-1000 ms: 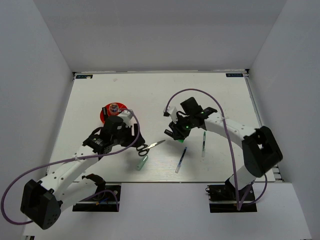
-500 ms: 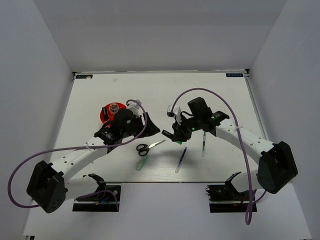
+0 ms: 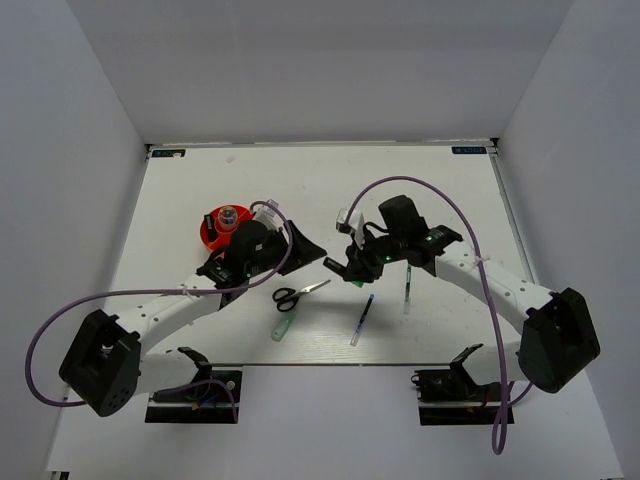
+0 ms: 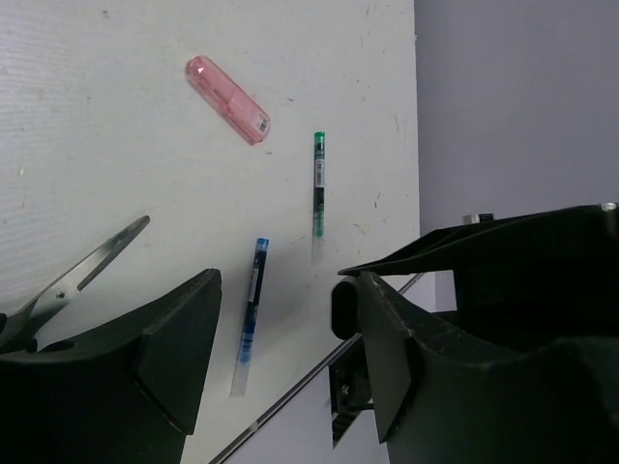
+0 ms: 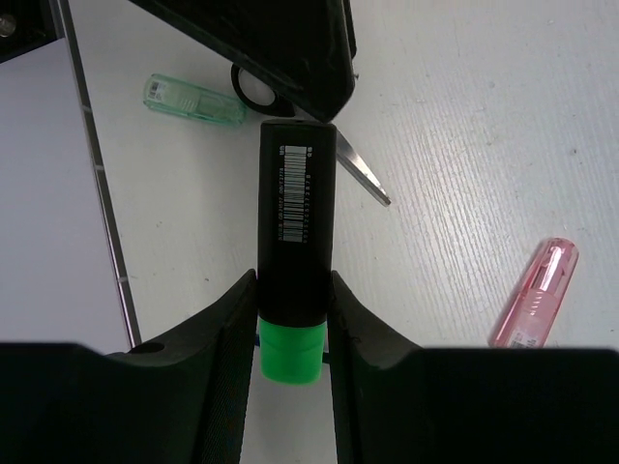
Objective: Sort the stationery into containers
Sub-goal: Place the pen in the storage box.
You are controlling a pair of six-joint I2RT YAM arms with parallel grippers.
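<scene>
My right gripper [image 3: 347, 266] is shut on the green-black marker [image 5: 297, 213], held above the table with its green cap [image 5: 290, 353] toward the wrist. My left gripper [image 3: 308, 245] is open and empty, its fingertips just left of the marker's black end; one finger [image 5: 280, 48] shows over the marker in the right wrist view. The black-handled scissors [image 3: 300, 293] lie below both grippers. The pale green tube [image 3: 285, 325], blue pen [image 3: 362, 320] and green pen [image 3: 408, 285] lie near the front edge. The pink marker [image 4: 227, 87] lies beyond the pens. The orange-red cup [image 3: 207, 236] stands behind the left arm.
A small item [image 3: 229, 215] stands in the cup. The table's front edge [image 3: 330, 364] runs close below the tube and blue pen. Grey walls enclose the table on the left, back and right. Purple cables loop over both arms.
My left gripper has swung right from above the scissors' handles to a spot next to the right gripper. The right gripper kept its hold on the marker and shifted slightly.
</scene>
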